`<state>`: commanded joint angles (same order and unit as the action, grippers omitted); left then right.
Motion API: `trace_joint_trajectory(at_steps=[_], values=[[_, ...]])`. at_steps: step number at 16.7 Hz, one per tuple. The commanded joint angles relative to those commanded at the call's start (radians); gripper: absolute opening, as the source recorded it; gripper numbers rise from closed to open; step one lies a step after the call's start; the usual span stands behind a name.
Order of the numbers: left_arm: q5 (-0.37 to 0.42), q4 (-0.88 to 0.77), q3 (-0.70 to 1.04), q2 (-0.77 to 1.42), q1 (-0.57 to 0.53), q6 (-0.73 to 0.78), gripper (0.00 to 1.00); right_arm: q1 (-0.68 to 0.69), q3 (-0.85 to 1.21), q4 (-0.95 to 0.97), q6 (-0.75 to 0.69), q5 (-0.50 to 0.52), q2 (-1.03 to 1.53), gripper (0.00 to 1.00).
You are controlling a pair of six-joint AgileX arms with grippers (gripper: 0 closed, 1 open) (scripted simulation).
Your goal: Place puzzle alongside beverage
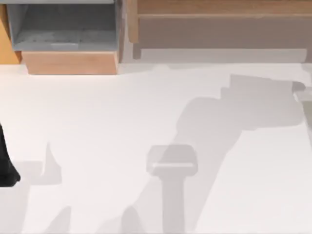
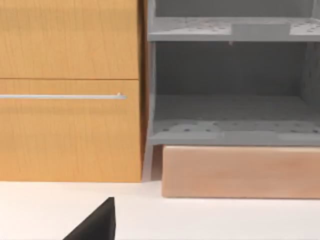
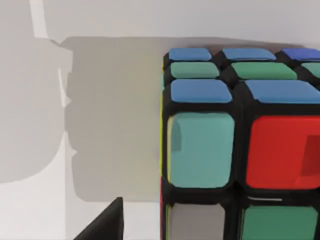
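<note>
a: across the white worktop, what is lying open?
b: wide bare room is stretching forward; a grey shelf unit and wooden cabinet are lining the far edge.
a: and the puzzle?
b: the puzzle cube is sitting close before the right wrist camera, on the worktop. i cannot tell either gripper's state.

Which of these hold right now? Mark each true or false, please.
1. The puzzle cube sits close in front of the right wrist camera. True.
2. The puzzle cube shows only one colour. False: blue, green, teal and red tiles show.
3. The left wrist camera faces a wooden drawer front with a metal handle. True.
4. The grey shelf unit holds a bottle. False: its compartments look bare.
</note>
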<state>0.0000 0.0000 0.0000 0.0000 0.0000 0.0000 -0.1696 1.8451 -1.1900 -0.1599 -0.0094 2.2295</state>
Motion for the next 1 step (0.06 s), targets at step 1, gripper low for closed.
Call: trace_joint_trajectory(at_steps=[1], values=[[0.0, 0.0, 0.0, 0.0, 0.0, 0.0, 1.0, 0.0, 0.0, 0.0, 0.0, 0.0, 0.0, 1.0]])
